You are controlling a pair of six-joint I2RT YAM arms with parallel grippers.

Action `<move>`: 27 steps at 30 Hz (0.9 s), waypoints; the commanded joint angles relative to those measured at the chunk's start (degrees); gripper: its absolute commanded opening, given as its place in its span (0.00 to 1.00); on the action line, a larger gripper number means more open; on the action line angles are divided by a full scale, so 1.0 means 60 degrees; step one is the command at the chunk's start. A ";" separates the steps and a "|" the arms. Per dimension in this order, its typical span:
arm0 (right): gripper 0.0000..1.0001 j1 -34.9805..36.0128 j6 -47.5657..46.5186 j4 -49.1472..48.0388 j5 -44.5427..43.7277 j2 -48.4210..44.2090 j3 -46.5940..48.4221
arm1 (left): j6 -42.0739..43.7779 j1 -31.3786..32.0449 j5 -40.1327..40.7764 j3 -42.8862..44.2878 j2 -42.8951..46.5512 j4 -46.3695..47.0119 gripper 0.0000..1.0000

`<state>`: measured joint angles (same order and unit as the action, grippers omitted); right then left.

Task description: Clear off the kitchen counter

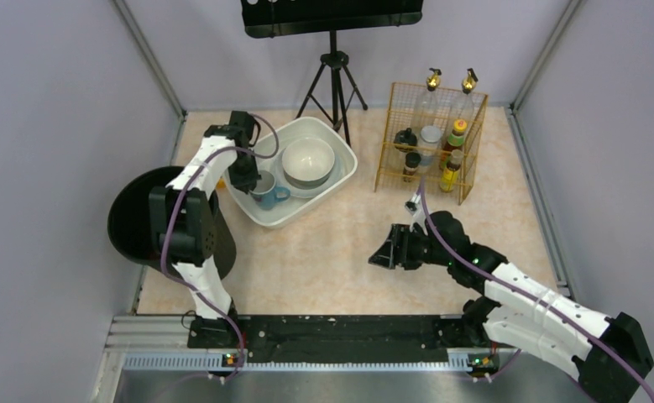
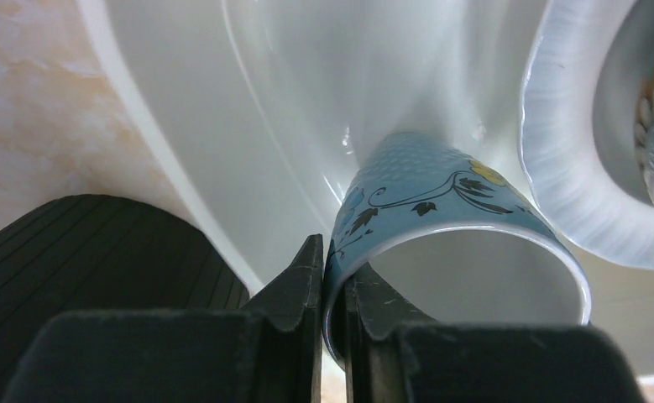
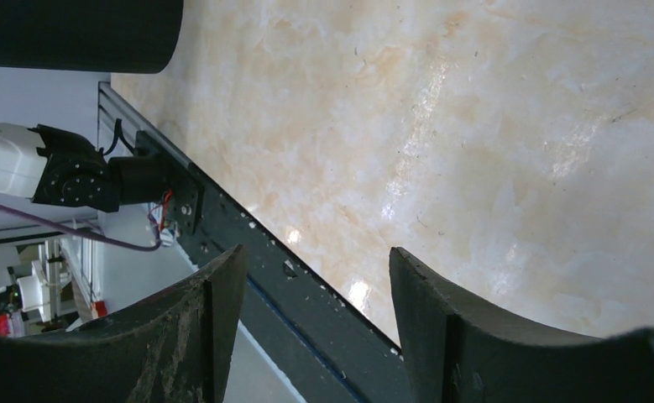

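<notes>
My right pincer (image 3: 315, 277) hangs nearest, fingers spread wide above the kitchen counter (image 1: 323, 269), whose marbled top lies bare beneath it, to the right of the white tub (image 1: 302, 214). Farther on, my left pincer (image 2: 333, 252) reaches into the tub, clamped on the rim of the blue mug (image 2: 441, 193) — one finger inside, one outside. The counter lies under the tub. A bowl (image 1: 308, 159) sits beside the mug.

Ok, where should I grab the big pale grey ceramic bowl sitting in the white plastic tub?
Pinch its rim from above on the right side, one jaw inside and one outside. The pale grey bowl sits upright and looks too wide to span, and the blue floral mug held by the left gripper crowds its left.
</notes>
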<state>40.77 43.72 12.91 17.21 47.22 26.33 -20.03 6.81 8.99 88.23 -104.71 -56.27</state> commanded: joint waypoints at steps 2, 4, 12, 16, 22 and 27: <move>0.63 0.0118 0.0016 -0.0189 0.0002 -0.0207 0.0025 | -0.0190 -0.0145 -0.0430 0.0044 -0.0514 0.0685 0.00; 0.63 0.0118 0.0010 -0.0150 0.0003 -0.0262 -0.0002 | -0.0244 -0.0167 -0.0441 -0.0028 -0.0675 0.0740 0.00; 0.63 0.0120 0.0037 -0.0189 -0.0042 -0.0244 -0.0030 | -0.0429 -0.0168 -0.0390 -0.0234 -0.0650 0.0748 0.31; 0.63 0.0118 0.0020 -0.0211 -0.0070 -0.0214 0.0021 | -0.0408 -0.0168 -0.0366 -0.0401 -0.0331 0.0735 0.43; 0.63 0.0117 -0.0032 -0.0219 -0.0057 -0.0103 0.0171 | -0.0411 -0.0155 -0.0438 -0.0597 0.0316 0.0561 0.84; 0.63 0.0118 -0.0072 -0.0183 -0.0111 0.0005 0.0453 | -0.0331 -0.0113 -0.0672 -0.0365 0.1117 0.0212 0.99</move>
<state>40.77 43.70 12.91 17.17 46.59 26.26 -22.46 6.63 4.89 84.88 -104.73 -52.31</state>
